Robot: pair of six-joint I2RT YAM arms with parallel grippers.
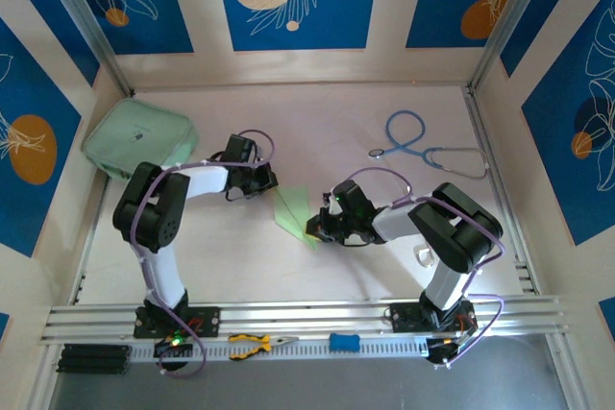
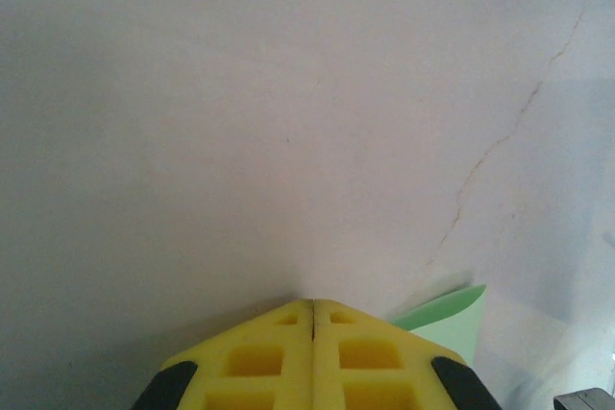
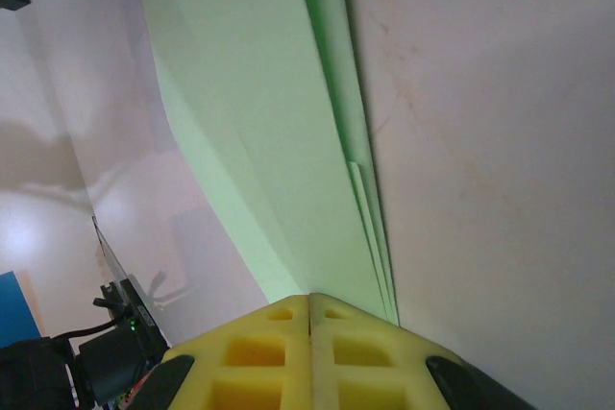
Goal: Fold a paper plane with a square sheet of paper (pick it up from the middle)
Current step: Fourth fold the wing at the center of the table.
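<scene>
White tabletop, walled by blue panels with printed leaves, carries the light-green sheet of paper [image 1: 296,210] at its centre, folded to a pointed wedge; all positions below refer to this sheet. Well to the far left of the sheet lies a mint-green pouch [image 1: 139,139]. On the near-left side, yellow-handled pliers [image 1: 258,343] rest on the aluminium rail [image 1: 307,314]. The left gripper [image 1: 267,180] stands just beside the sheet's far-left corner, fingers pressed together with nothing between them; its wrist view shows the closed yellow fingertips [image 2: 313,306] and the sheet's corner [image 2: 444,314] just to their right. The right gripper [image 1: 321,228] sits at the sheet's near-right tip, fingers likewise together [image 3: 309,300], with the sheet's stacked folded edges [image 3: 259,93] running up to the fingertips. Well to the far right lies a blue stethoscope [image 1: 428,146].
</scene>
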